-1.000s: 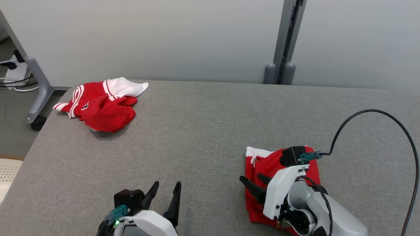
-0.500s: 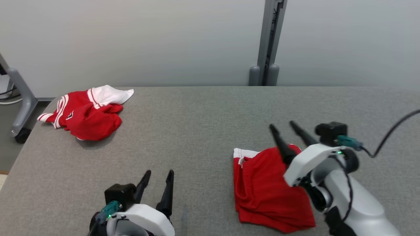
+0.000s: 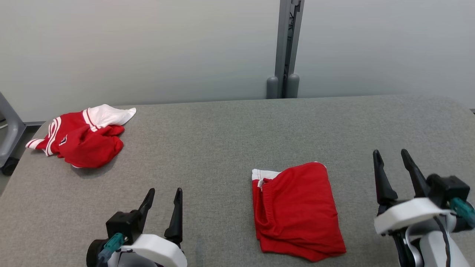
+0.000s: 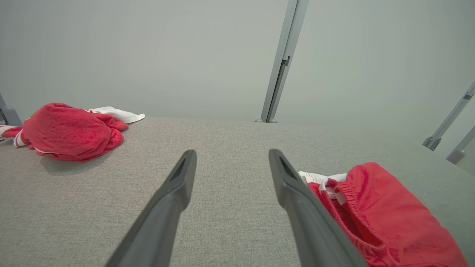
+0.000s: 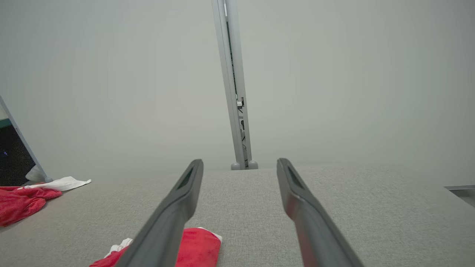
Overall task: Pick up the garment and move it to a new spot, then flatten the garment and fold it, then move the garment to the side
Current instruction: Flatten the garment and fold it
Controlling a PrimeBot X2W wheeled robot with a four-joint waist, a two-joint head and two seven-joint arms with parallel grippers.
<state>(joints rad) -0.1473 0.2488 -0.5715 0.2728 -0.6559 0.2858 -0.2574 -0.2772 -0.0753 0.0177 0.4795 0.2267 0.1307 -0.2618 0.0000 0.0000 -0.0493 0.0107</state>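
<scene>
On the grey worktop [image 3: 207, 148], head view first: folded red garment [image 3: 297, 211] at about five o'clock from centre, lying flat, touching neither tool. Looks folded and set off toward the right side, so probably at the close of its task. Long axis roughly twelve-to-six, leaning a little toward five. Elastic waistband with white trim along the nine o'clock edge, so facing the worktop's middle.

Left tool [image 3: 165, 191] at seven o'clock, fingers spread, empty, tips toward twelve. Right tool [image 3: 390, 152] at four o'clock, near the garment's three o'clock edge yet apart from it, likewise spread and empty. Seemingly parked on either side to leave the fold undisturbed.

Crumpled red-and-white garment [image 3: 78, 139] at ten o'clock, near the far left corner, well apart, likely waiting its turn. Grey post [image 3: 284, 48] at twelve, behind the worktop's far edge.

Left wrist view: two dark fingers wide apart over bare worktop, nothing between them. Folded red garment at four o'clock, waistband and white trim just beside the right-hand finger. Crumpled red-and-white garment at ten.

Right wrist view: fingers again parted, gripping nothing, aimed at the post at twelve. Corner of the folded red garment at seven o'clock, partly behind the left-hand finger. Crumpled red-and-white garment at nine, far off.
</scene>
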